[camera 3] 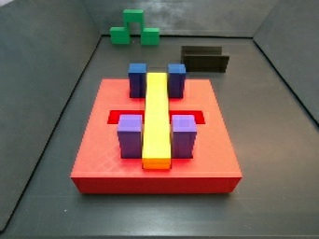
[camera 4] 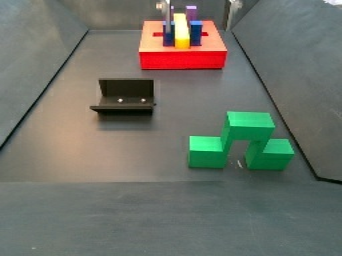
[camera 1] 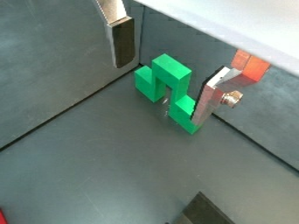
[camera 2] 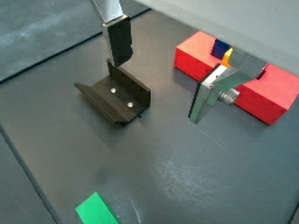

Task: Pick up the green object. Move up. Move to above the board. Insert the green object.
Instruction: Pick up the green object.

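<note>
Gripper [camera 1: 163,72]: jaws wide apart, empty, above the floor.
Green object [camera 4: 241,140]: on the floor, well apart from the board [camera 3: 156,154], beyond the fixture [camera 4: 124,97].
Board: carries yellow bar [camera 3: 156,117].

No readable text, label, brand, number or sign anywhere. Checked green object [camera 4: 241,141], board [camera 3: 112,149], fixture [camera 4: 126,97], gripper [camera 1: 163,66] with open fingers above floor near green object: all plain, unmarked surfaces.
</note>
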Controlling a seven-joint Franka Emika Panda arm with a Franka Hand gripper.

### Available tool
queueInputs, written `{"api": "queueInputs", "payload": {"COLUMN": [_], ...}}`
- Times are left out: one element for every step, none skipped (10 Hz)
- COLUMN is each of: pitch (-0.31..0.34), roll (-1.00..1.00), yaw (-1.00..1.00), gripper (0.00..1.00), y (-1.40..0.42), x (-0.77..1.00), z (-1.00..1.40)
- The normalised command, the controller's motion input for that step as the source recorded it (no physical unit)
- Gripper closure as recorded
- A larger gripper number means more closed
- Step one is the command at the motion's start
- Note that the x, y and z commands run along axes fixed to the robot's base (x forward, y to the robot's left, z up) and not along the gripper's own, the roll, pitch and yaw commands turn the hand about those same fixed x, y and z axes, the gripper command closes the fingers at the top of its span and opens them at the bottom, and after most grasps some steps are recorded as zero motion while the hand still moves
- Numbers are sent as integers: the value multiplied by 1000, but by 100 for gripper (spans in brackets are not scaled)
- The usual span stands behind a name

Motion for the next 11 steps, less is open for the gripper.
{"api": "queueInputs", "payload": {"pitch": [0,0,-66,-80,-56,-69,-89,-63,-67,-74,-51], "roll": [0,0,-87,-49,0,0,13,63,154,140,116], "yaw": [-9,-51,-117,-131,-151,-174,-160,-174,-229,-209,-169], "gripper": [0,0,0,0,0,0,0,0,0,0,0], "y": [77,366,751,751,674,580,511,411,349,337,303], "x": [-11,-63,-297,-343,-283,-294,-294,-146,-169,-194,-146], "z": [-17,-49,-157,-189,-220,-257,-294,-306,-377,-383,-317]}}
